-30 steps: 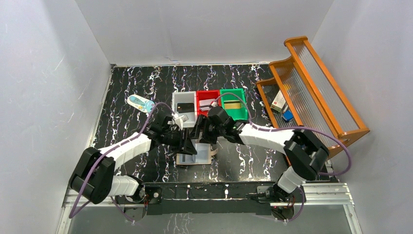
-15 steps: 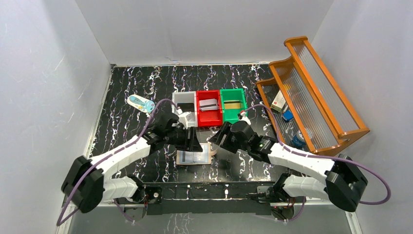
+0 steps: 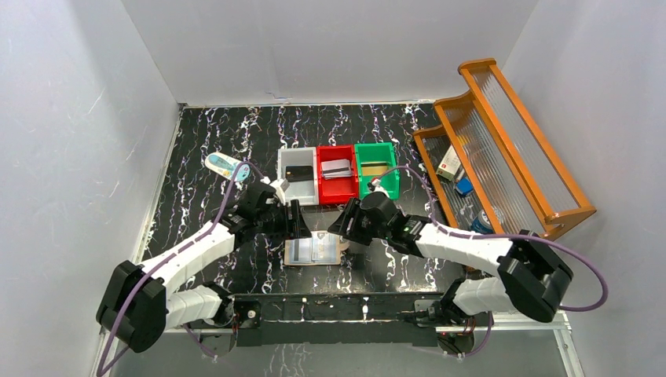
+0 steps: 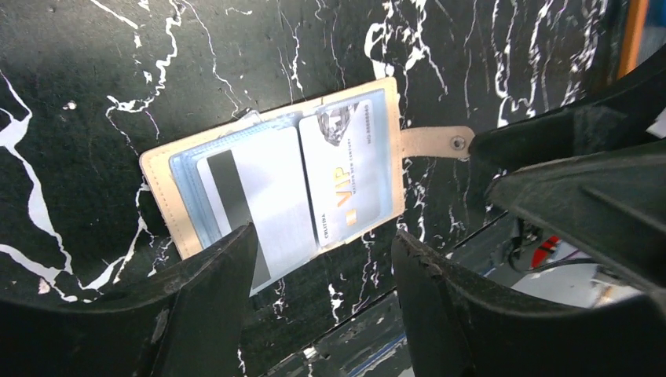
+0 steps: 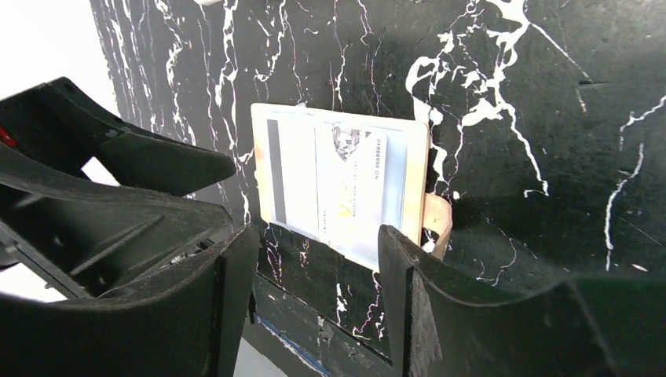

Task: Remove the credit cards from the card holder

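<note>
The card holder (image 3: 314,251) lies open and flat on the table near the front edge, beige with a snap tab (image 4: 437,142). Two credit cards lie in it. A silvery one with a black stripe (image 4: 259,196) lies within its edge, and a pale VIP card (image 4: 349,177) lies beside it. Both also show in the right wrist view, the striped card (image 5: 294,177) and the VIP card (image 5: 357,188). My left gripper (image 3: 297,220) (image 4: 323,236) hovers open just left of the holder. My right gripper (image 3: 343,225) (image 5: 318,233) hovers open just to its right. Neither touches it.
Behind the holder stand a white bin (image 3: 287,177) with a black card, a red bin (image 3: 338,188) with a grey card and a green bin (image 3: 389,177) with a gold card. A wooden rack (image 3: 503,149) fills the right side. A small bottle (image 3: 224,166) lies back left.
My left gripper has opened and drawn back left off the holder. My right arm has dropped and swung right, its jaws narrowing a little. The open holder now shows fully.
</note>
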### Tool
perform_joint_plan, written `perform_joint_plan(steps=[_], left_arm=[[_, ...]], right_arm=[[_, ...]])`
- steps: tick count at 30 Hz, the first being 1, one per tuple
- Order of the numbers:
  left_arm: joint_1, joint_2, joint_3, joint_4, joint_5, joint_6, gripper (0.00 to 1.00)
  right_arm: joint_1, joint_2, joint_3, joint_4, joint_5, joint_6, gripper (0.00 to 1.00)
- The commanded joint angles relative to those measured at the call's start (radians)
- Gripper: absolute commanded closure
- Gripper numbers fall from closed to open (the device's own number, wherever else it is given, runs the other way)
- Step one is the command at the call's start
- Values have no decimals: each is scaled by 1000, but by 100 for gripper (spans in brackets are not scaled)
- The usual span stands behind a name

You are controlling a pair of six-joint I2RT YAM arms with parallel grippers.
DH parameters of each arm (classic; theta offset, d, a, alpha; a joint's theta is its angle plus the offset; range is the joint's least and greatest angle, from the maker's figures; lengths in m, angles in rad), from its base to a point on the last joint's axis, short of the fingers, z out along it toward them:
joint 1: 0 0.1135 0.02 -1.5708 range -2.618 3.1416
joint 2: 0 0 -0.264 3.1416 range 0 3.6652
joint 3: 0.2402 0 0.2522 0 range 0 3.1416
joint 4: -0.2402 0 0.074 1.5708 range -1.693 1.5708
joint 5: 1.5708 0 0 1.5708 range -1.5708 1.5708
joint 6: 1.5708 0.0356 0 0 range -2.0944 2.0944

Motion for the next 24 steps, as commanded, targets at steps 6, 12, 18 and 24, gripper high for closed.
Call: perform_joint_plan(steps=[6, 12, 18, 24], left_arm=[[94, 25, -9, 115, 194, -115, 37], [96, 51, -37, 153, 243, -116, 38], [96, 38, -112, 226, 267, -144, 38], [96, 64, -125, 272, 311, -126, 38]], right_arm=[[36, 149, 181, -3, -36, -25, 42], [56, 191, 149, 1, 22, 24, 48], [64, 234, 52, 128, -38, 38, 49], [66, 310, 68, 116, -58, 24, 51]])
